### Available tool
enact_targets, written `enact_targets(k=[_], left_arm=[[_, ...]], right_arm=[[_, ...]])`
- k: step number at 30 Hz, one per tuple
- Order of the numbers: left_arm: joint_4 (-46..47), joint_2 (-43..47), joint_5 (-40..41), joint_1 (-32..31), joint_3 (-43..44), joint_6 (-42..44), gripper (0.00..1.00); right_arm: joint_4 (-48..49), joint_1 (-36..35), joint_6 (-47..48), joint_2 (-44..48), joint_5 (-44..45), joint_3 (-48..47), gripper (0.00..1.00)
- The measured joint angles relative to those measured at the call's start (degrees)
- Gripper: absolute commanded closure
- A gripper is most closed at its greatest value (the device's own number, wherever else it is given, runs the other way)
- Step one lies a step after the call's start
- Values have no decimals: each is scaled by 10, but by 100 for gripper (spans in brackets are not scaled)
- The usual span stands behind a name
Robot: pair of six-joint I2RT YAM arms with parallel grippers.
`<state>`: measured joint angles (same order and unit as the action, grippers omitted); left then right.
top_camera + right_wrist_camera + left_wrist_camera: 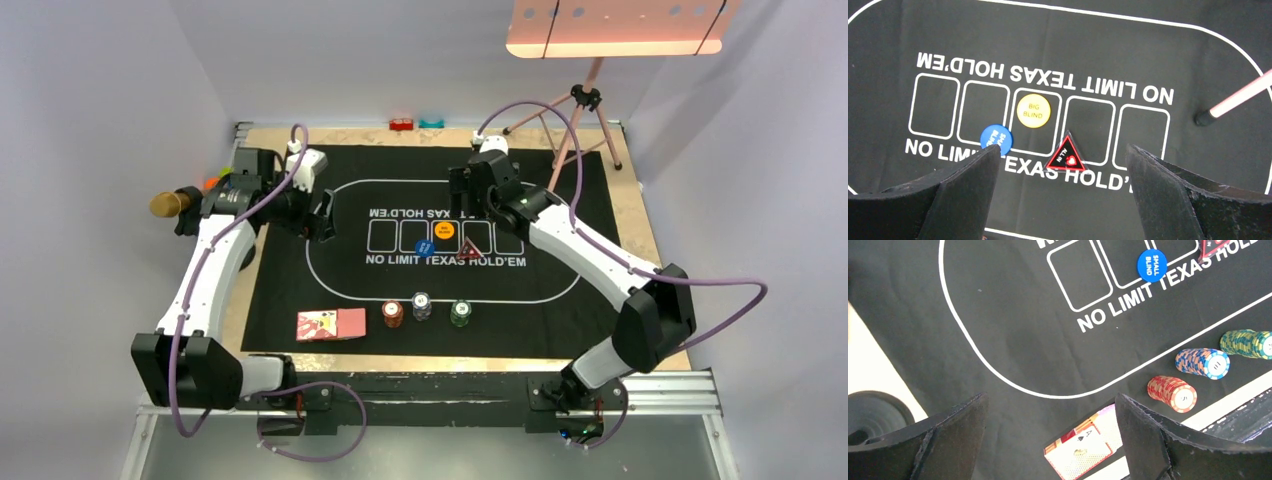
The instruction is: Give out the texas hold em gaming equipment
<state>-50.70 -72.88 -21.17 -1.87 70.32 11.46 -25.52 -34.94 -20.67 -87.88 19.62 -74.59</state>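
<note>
Seen from above, the right claw (1062, 148) hangs released over the far half of the black mat (600, 300), gripping nothing. The three markers sit at its 6 o'clock. The orange disc (1033, 110) marked BIG BLIND lies inside the middle printed box. The blue disc (996, 140) marked SMALL BLIND lies at that disc's 8 o'clock, across a box line. The red triangle marker (1066, 158) lies at the orange disc's 4 o'clock, partly on the lettering. None of the three touches another.

The left claw (1050, 402) is spread wide and empty above the mat's left end. The playing cards (331, 325) lie at its 6 o'clock near the mat's front edge, an ace face up among pink-red backs. From the cards toward 3 o'clock stand three chip stacks in a short row: the red-brown stack (392, 314), the blue-and-orange stack (422, 305) and the green stack (460, 313), close together but apart.

A tripod leg (1238, 97) plants its foot on the mat between 2 and 3 o'clock of the right claw. A gold-headed microphone (170, 204) lies off the table at 9 o'clock of the left claw, and two toy bricks (415, 124) sit at the table's (640, 215) far edge.
</note>
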Motion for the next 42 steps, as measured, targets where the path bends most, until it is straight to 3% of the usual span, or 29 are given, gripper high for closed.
enact_targets(k=[5,12,21,27,34,42], left_arm=[[1,-38,-5,-30,20,1,0],[25,-131,28,-147,58,4,0],[49,-319,52,-228,189,16,0],[63,-417,71,-284,261,16,0],[73,-450,102,-310,273,16,11],[80,-481,137,-321,293,15,13]], right_arm=[[3,0,-13,40,9,40,2],[0,0,-34,118,28,95,3],[-28,0,-73,251,73,165,5],[-55,1,-93,288,95,170,6],[-67,1,-109,314,96,182,7],[-66,2,-113,314,94,190,8]])
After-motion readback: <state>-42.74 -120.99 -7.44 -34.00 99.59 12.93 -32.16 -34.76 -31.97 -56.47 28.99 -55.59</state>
